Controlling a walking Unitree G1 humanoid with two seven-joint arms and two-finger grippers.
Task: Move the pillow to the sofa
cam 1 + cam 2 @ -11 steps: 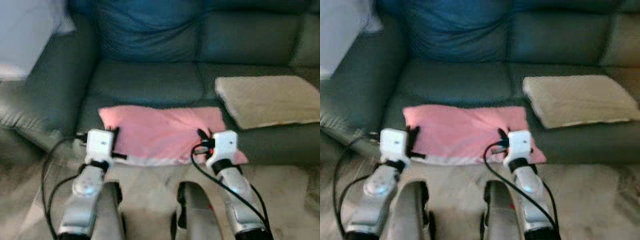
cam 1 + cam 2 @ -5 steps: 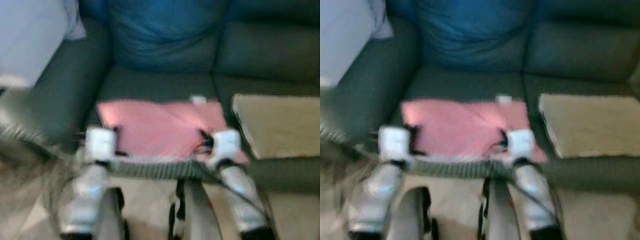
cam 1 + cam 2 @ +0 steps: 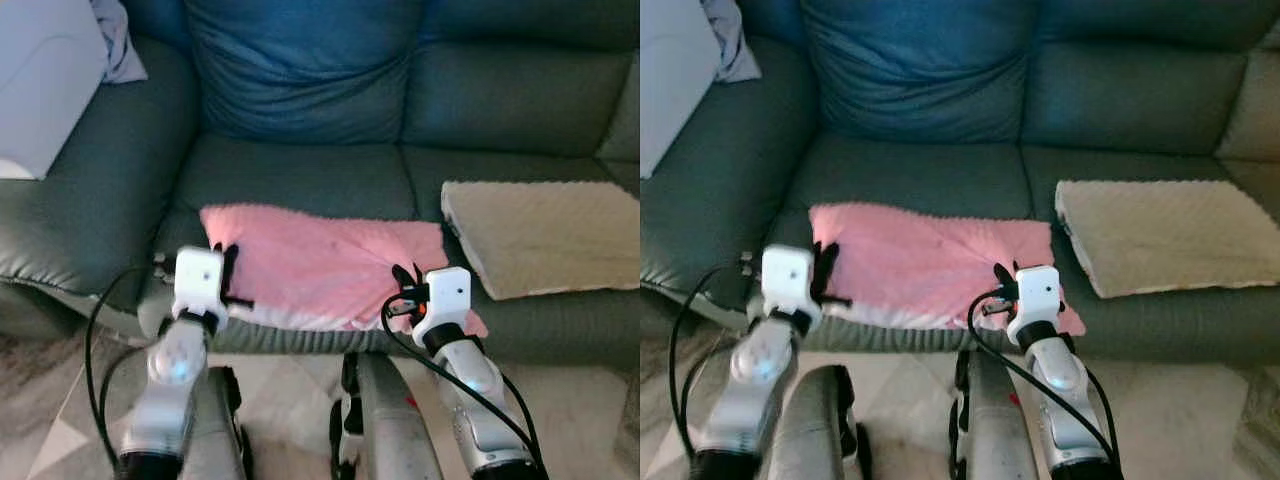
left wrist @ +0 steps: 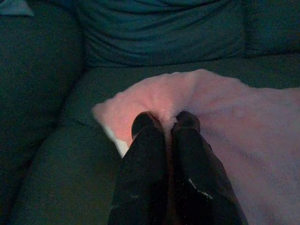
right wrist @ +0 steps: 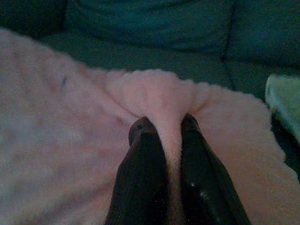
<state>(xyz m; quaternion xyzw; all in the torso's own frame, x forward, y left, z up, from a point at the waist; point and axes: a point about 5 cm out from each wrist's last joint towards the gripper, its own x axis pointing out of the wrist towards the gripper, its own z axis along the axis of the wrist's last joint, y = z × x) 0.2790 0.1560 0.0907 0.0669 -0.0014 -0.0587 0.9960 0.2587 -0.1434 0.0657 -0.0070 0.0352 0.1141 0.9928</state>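
A home living room: a dark green leather sofa (image 3: 300,170) with a plump back cushion (image 3: 300,70), a beige pad (image 3: 545,235) on its right seat, pale tiled floor (image 3: 290,380) nearby.

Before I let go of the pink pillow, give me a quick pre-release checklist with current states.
1. Left gripper pinching the fluffy pink pillow at its left end: ok, fabric bunched between the shut fingers.
2. Right gripper pinching the right end: ok, a fold of pink fabric is caught between its fingers.
3. Pillow over the dark green leather sofa seat: ok, most of it lies on the cushion.
4. Near edge fully supported: not ok, it reaches the seat's front lip by the right gripper.
5. Clear of the beige rectangular cushion: cannot tell, the corners look very close.
6. Room deeper on the seat: ok.
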